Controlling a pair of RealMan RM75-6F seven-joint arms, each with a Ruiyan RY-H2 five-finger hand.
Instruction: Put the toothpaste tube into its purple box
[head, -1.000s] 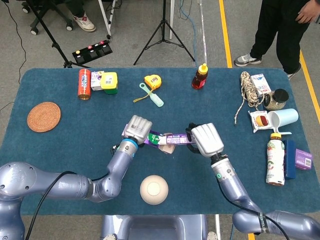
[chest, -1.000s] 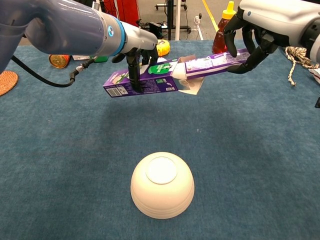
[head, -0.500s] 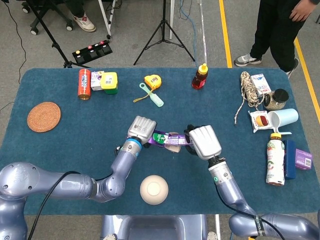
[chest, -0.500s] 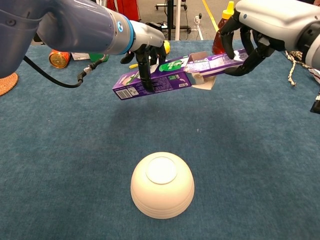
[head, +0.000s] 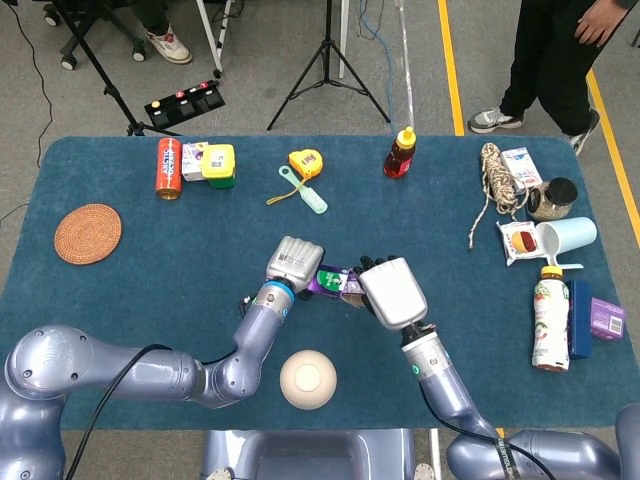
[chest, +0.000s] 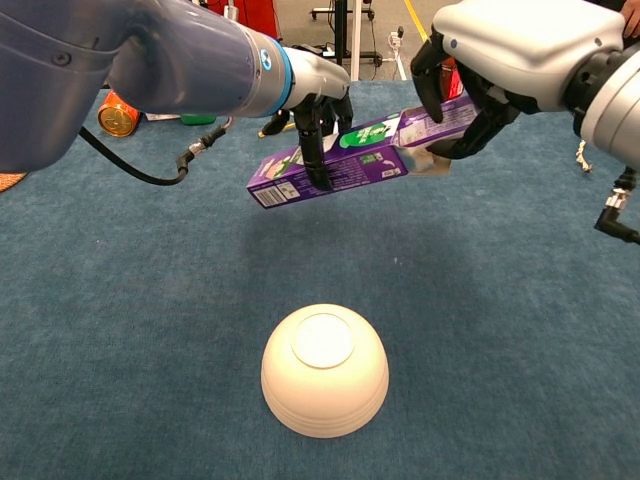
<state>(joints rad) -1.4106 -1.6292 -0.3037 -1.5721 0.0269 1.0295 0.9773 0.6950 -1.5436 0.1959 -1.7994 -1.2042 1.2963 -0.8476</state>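
My left hand (chest: 312, 100) (head: 295, 263) holds the purple toothpaste box (chest: 330, 166) (head: 330, 281) above the table, its open end toward the right. My right hand (chest: 500, 60) (head: 392, 293) grips the purple and white toothpaste tube (chest: 440, 115). Most of the tube sits inside the box's open end. Only its tail end shows between the right hand's fingers. An open flap (chest: 432, 160) hangs at the box mouth. In the head view the right hand hides nearly the whole tube.
An upturned white bowl (chest: 324, 368) (head: 308, 379) sits near the front edge below the hands. Along the back stand a red can (head: 169, 167), tape measure (head: 305, 163) and sauce bottle (head: 400, 153). Rope (head: 495, 185), cups and bottles (head: 550, 320) crowd the right side. A woven coaster (head: 87, 233) lies far left.
The right hand has moved left and pushed the tube deeper into the box. The left hand has carried the box rightward to meet it, so the two hands are closer together.
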